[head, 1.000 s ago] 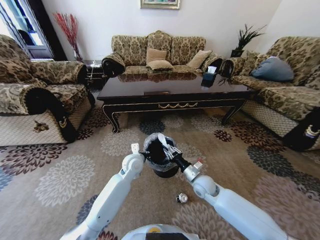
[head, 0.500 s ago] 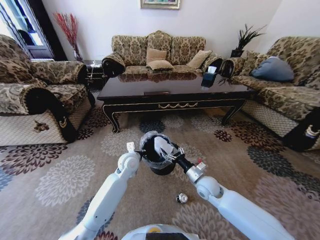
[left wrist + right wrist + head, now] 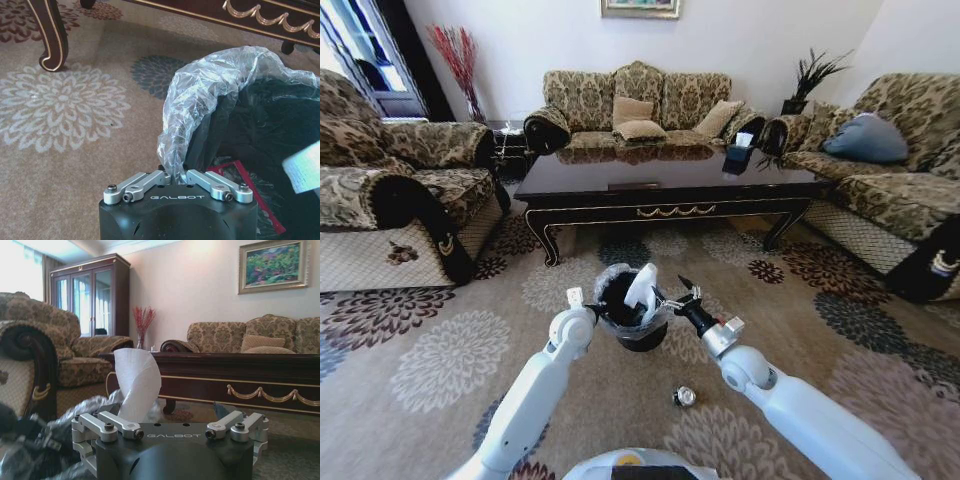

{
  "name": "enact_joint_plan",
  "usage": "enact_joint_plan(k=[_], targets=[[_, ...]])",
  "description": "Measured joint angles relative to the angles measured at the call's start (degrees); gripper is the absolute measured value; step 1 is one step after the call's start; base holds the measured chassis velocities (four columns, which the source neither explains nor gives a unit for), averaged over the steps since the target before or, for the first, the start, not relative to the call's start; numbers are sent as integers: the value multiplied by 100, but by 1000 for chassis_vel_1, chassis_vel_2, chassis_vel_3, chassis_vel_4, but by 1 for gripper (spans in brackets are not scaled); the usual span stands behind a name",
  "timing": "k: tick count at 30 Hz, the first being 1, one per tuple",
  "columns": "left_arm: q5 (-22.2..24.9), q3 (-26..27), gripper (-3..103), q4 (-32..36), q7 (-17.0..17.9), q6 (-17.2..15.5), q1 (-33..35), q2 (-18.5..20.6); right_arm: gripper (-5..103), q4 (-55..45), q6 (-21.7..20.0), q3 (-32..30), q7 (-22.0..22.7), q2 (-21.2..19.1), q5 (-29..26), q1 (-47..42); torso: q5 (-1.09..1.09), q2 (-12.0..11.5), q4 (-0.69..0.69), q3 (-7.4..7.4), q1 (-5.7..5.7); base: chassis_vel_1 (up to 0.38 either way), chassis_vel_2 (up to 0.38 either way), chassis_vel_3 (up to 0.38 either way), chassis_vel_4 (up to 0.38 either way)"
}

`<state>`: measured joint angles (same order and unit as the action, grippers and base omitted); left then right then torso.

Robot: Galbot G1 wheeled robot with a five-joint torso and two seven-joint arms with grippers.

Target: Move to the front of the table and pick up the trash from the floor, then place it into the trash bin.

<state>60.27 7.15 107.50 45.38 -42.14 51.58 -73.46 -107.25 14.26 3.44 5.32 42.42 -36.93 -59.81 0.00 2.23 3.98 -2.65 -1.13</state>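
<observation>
Right claw point(image 3: 681, 295) is seen spread open beside the trash bin point(image 3: 638, 336), its white paper point(image 3: 642, 285) now released onto the rim, while the bag's edge is pinched by the left claw point(image 3: 173, 176); a silvery can point(image 3: 685, 396) remains on the floor.

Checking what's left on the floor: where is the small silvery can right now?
In the head view, the silvery can lies on the carpet near the robot, beside its right arm, closer in than the trash bin.
</observation>
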Motion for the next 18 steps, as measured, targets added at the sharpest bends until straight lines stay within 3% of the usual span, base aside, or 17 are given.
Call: enact_joint_plan(k=[7,18], targets=[[0,153,2,30,-32,0,38,9,100,26,-49,189,-7,-75,417,-179,0,0,0,0,0,0,0,0,0],[-19,435,2,-81,-140,1,31,53,100,43,18,188,-15,-200,464,-265,0,0,0,0,0,0,0,0,0]])
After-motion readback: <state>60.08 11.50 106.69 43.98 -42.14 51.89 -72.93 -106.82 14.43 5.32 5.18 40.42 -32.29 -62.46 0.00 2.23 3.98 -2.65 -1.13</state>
